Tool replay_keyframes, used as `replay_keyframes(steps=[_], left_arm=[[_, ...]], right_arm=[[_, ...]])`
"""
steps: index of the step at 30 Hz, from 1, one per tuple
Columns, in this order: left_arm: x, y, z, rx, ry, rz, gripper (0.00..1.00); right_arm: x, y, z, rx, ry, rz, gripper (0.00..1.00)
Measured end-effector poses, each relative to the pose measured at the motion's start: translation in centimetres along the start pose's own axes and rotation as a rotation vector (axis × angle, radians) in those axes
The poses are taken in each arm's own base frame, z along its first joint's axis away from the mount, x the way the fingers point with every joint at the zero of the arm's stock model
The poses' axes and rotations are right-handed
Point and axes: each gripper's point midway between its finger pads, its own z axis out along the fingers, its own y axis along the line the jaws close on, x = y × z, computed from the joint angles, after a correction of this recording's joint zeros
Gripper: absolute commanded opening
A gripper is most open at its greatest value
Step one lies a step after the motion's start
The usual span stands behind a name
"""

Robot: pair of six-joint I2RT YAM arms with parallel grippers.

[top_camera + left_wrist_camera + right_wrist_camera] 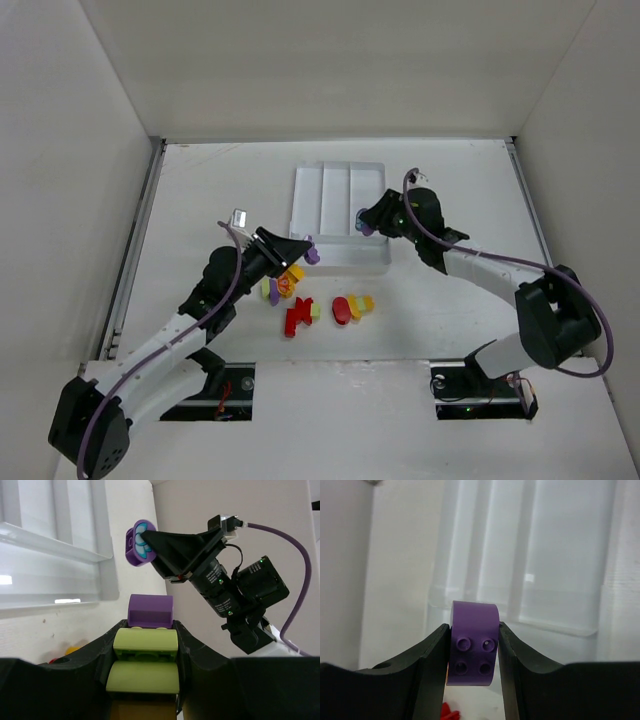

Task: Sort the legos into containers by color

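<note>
My left gripper (303, 250) is shut on a stack of light green bricks (146, 642) with a purple brick (150, 611) at its tip. It holds the stack above the table, at the white tray's (340, 170) near left corner. My right gripper (365, 226) is shut on a purple brick (472, 645) and holds it over the tray's right side. That brick also shows in the left wrist view (139, 542). Loose legos lie in front of the tray: red pieces (295, 318), a red oval one (341, 310), yellow ones (361, 302), and a mixed yellow, purple and green cluster (271, 290).
The tray (560, 580) has three long sections and a crosswise near section (345, 252). White walls enclose the table on the left, back and right. The two grippers face each other across the tray's near end, a short way apart.
</note>
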Motion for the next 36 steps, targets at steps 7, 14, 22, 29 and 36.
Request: replay_keyframes(steps=[7, 14, 22, 29, 36], left_arm=[[0.4, 2.5, 1.0, -0.077, 0.014, 0.041, 0.11], [0.9, 4.0, 1.8, -0.116, 0.034, 0.051, 0.11], [1.4, 3.6, 2.5, -0.097, 0.047, 0.054, 0.11], [1.5, 2.2, 2.7, -0.045, 0.047, 0.025, 0.11], [1.7, 0.4, 2.8, 0.015, 0.051, -0.022, 0.12]], right_arm=[[4.0, -4.1, 0.9, 0.164, 0.099, -0.085, 0.38], [4.2, -5.2, 1.0, 0.216, 0.088, -0.122, 0.63], [4.2, -5.4, -0.3, 0.218, 0.079, -0.129, 0.72], [2.6, 3.2, -7.2, -0.135, -0.028, -0.056, 0.78], [6.6, 9.0, -9.2, -0.452, 0.107, 0.081, 0.83]])
